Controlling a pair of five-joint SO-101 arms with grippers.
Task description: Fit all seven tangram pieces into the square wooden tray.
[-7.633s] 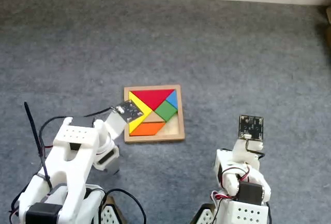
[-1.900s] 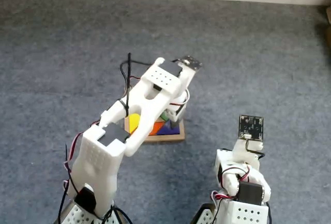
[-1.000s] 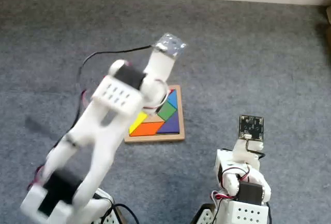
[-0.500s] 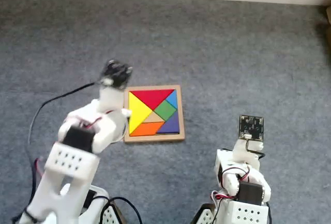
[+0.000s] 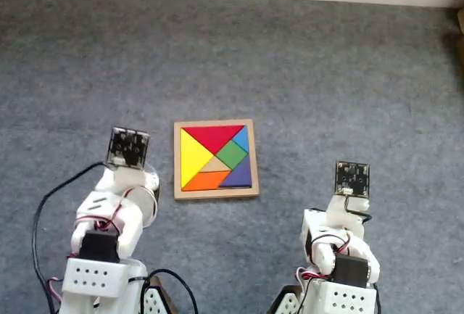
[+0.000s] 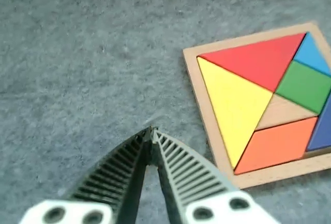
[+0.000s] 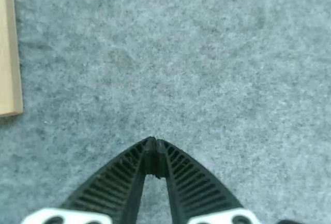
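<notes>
Now my left fingers and right fingers are both closed on nothing. The tray lies on the carpet with all seven pieces seated flush. My left arm sits beside its left edge, so a careless swing could jolt one loose.

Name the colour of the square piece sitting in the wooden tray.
Green. The square piece in the tray shows best in the left wrist view.

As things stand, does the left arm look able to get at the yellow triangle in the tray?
Probably yes: bare carpet lies between the left gripper and the tray, and the yellow triangle lies uncovered at the tray's near side.
</notes>
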